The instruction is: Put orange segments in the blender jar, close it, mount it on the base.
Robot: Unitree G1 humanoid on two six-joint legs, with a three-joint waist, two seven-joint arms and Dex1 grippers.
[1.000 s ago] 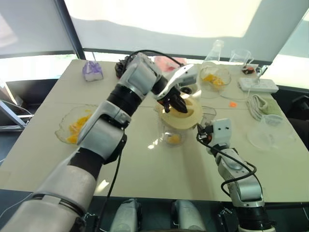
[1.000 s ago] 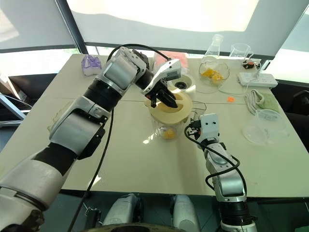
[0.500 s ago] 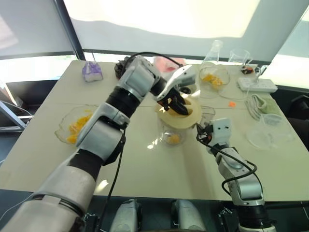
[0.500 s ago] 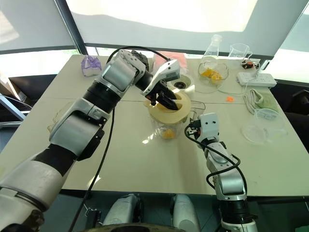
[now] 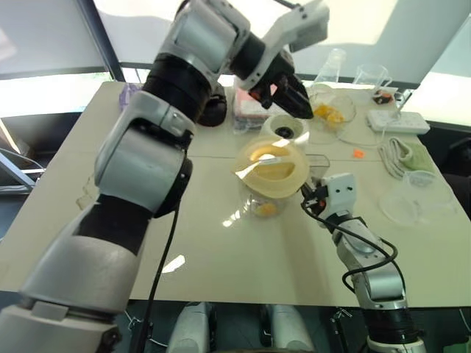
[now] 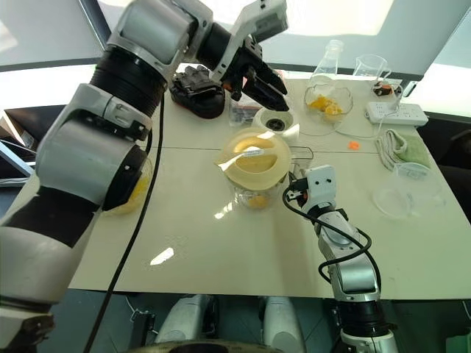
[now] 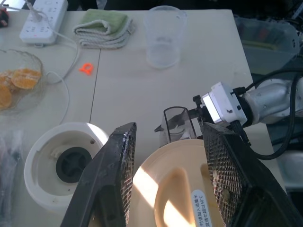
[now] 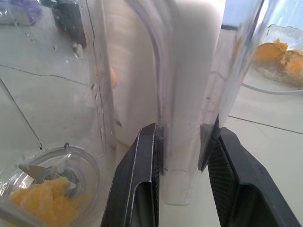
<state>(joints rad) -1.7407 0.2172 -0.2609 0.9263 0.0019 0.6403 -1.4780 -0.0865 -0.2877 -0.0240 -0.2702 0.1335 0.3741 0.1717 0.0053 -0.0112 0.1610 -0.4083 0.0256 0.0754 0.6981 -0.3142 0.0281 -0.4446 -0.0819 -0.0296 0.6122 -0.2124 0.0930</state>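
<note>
While the left tool (image 5: pixel 294 95) is held above the worktop (image 5: pixel 221 250) with its fingers apart and nothing between them, the blender jar (image 5: pixel 271 180) is seen standing mid-worktop, capped by the cream lid (image 5: pixel 274 163), with orange segments (image 5: pixel 266 209) at its bottom. Just behind it the base (image 5: pixel 285 129) is placed. To the right, the jar's handle (image 8: pixel 189 94) is clamped between the fingers of the right tool (image 8: pixel 182 156).
</note>
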